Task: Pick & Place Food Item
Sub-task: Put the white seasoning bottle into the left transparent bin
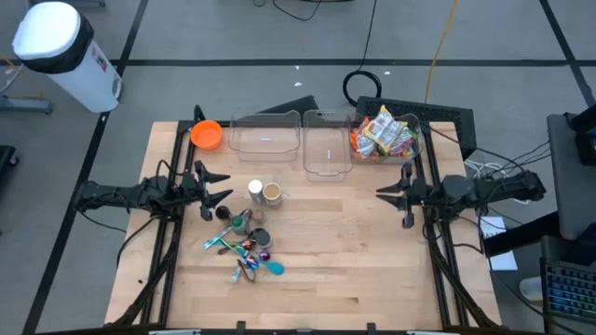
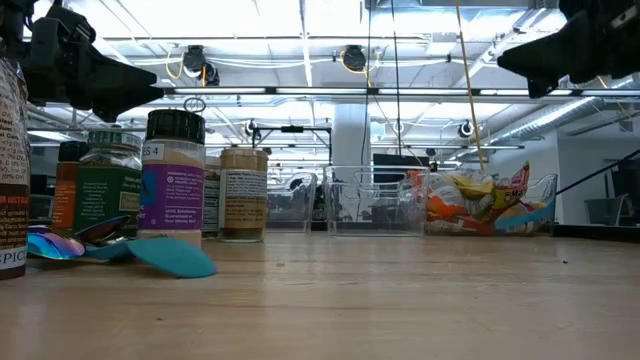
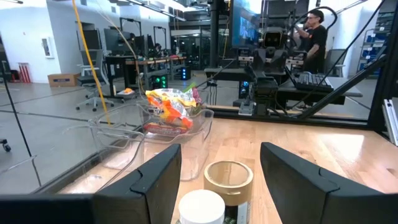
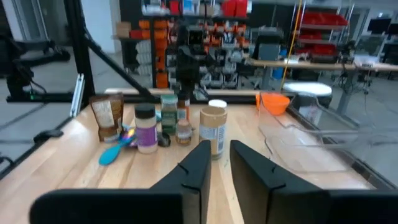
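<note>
We found the food items as a heap of crinkly snack packets (image 1: 383, 136) in the clear bin (image 1: 411, 154) at the far right corner of the desk (image 1: 372, 270). That heap lay just beyond the right tool (image 1: 386, 194), near it but not touching. The right tool hung above the desk with its fingers drawn nearly together, only a narrow slit left between them, and nothing between them. The left tool (image 1: 216, 187) waited across the desk, well apart from the packets, its fingers spread and empty, with the spice jars (image 1: 264, 193) just ahead of it.

We judged the packets to be light, soft and springy: thin film that crumples under pressure and slides easily against its neighbours. A pinch on a flat face would likely slip, so we would take hold at a sealed edge or a folded corner standing proud of the pile, where the film is doubled and stiffer. Because they lay loosely stacked, lifting one could drag another with it or tip it over the bin's wall. The two empty clear bins (image 1: 265, 134) stood beside the full one, on the side toward the left tool.
</note>
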You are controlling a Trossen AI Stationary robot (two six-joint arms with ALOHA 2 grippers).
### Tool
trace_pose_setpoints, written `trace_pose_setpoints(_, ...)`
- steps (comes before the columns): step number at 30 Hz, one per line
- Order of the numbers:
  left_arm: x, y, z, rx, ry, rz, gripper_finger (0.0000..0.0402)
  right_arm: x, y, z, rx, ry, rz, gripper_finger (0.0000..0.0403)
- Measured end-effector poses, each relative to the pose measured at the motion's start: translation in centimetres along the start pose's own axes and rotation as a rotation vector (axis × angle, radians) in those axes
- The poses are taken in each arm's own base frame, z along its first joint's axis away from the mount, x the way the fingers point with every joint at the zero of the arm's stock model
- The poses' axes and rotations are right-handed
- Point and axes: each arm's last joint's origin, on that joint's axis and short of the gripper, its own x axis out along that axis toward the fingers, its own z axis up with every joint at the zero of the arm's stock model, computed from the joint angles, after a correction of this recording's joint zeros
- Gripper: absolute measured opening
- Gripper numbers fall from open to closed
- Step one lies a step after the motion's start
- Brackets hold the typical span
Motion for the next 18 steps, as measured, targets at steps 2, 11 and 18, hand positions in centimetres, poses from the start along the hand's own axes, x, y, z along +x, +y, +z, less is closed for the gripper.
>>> trace_pose_setpoints(2, 0.0, 0.0, 0.0, 0.0, 0.0, 0.0, 0.0228, 0.1, 0.0, -0.8, 0.007, -0.037, 0.0, 0.0043)
trace_pose_setpoints(11, 0.0, 0.0, 0.0, 0.0, 0.0, 0.0, 0.0228, 0.5, 0.2, -3.3, 0.031, -0.122, 0.0, 0.0036)
trace_pose_setpoints(18, 0.0, 0.0, 0.0, 0.0, 0.0, 0.0, 0.0228, 0.5, 0.3, -3.4, 0.056, -0.116, 0.055, 0.0036)
